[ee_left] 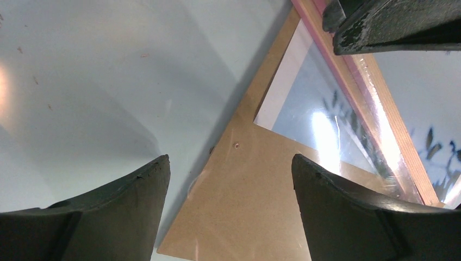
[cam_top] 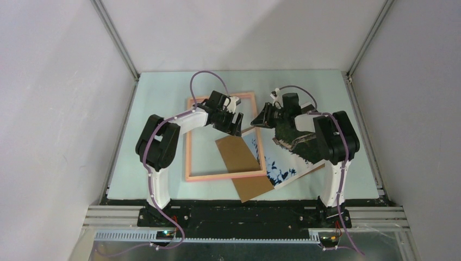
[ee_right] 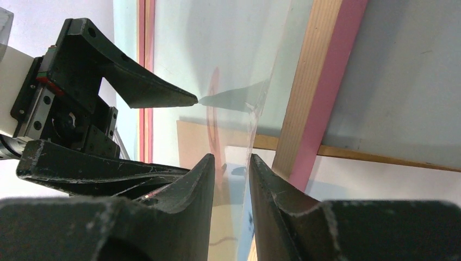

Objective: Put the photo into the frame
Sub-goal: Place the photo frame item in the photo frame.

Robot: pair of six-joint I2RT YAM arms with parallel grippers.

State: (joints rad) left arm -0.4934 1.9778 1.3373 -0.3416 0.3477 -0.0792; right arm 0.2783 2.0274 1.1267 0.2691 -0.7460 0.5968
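The salmon-pink frame lies flat at mid-table. The photo lies at its lower right corner, partly under the frame and on top of the brown backing board. My right gripper is at the frame's right bar. In the right wrist view it is nearly closed on the edge of the clear pane, which stands tilted up beside the pink bar. My left gripper is open and empty, inside the frame's upper right. In the left wrist view it hangs over the board, with the photo beyond.
The pale blue table surface is bounded by metal rails and grey walls on the left, right and back. One tip of my left gripper touches the raised pane in the right wrist view. My right gripper's finger shows at the left wrist view's top right.
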